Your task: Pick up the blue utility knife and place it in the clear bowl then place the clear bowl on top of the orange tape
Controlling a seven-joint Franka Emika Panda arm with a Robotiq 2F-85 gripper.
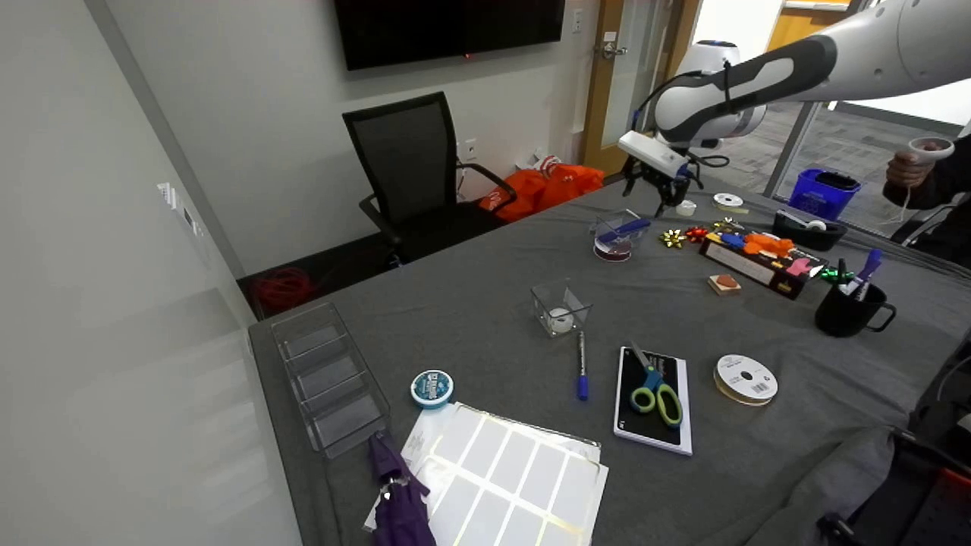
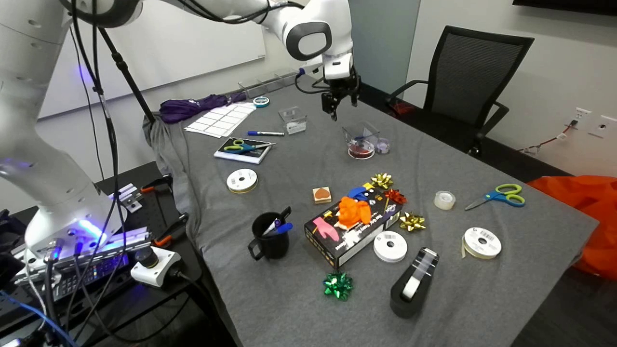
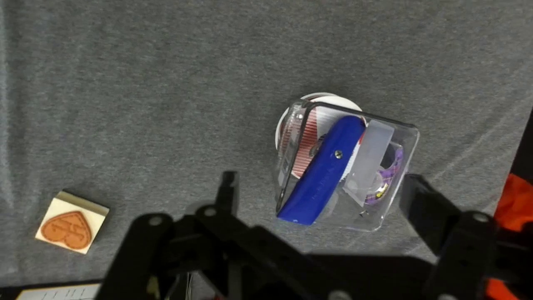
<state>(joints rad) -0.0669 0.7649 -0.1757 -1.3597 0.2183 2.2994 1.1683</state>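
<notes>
The clear bowl, a squarish see-through container (image 3: 403, 126), rests on the orange tape, a red spool with a white rim (image 3: 307, 156). Both show in the exterior views: the bowl (image 2: 362, 130) and the spool (image 2: 360, 154). The blue utility knife (image 3: 322, 171) lies slantwise in the bowl, one end reaching past its rim; it shows in an exterior view too (image 1: 626, 230). My gripper (image 3: 318, 183) is open and empty above the bowl, apart from it, one finger to either side in the wrist view. The gripper also shows in an exterior view (image 2: 344, 111).
A purple tape roll (image 2: 382, 146) stands against or beside the bowl. A heart stamp (image 3: 71, 227), bows and a black box with colourful shapes (image 2: 354, 219) are nearby. Another clear container (image 1: 561, 299) with a white roll and a blue pen (image 1: 582, 368) lie farther off.
</notes>
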